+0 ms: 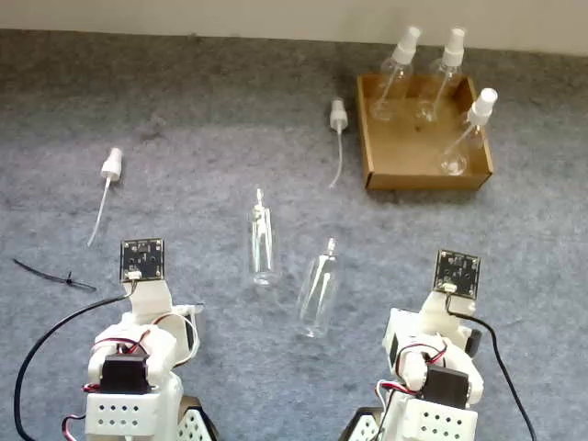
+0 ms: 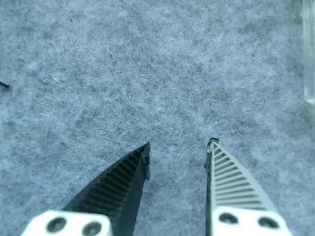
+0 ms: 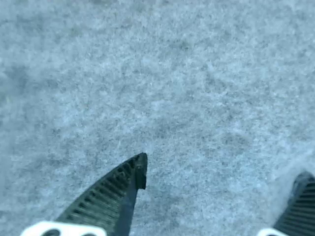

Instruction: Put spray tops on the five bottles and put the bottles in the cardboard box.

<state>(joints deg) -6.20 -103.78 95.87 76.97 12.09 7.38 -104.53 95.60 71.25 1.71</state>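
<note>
Left to cap: one clear empty plastic bottle (image 1: 263,246) lying at centre frame in the high view, neck towards the top edge, and a second clear bottle (image 1: 318,292) just to its lower right, slightly tilted, near but not touching. Waiting for them on the grey felt (image 1: 184,110): a white spray top with a long thin dip tube (image 1: 111,166) at left of frame, well apart from both, and a second white spray top (image 1: 338,117) just beside the left wall of the brown cardboard box (image 1: 427,180) at upper right. Already in that box: three capped bottles (image 1: 393,78), leaning. Left gripper (image 2: 179,146): jaws apart over bare felt, holding nothing; right gripper (image 3: 224,169): jaws spread wider, likewise empty, over bare felt. Probably very light, thin-walled and slick, so prone to rolling away or squirting out of a hard pinch; best taken across the middle of the body, square to its long axis, with moderate squeeze only. For the spray tops, best gripped by the stiff white head, never by the tube, likely limp enough to bend and miss the narrow neck. Steady the bottle with one arm while threading the tube with the other.
</note>
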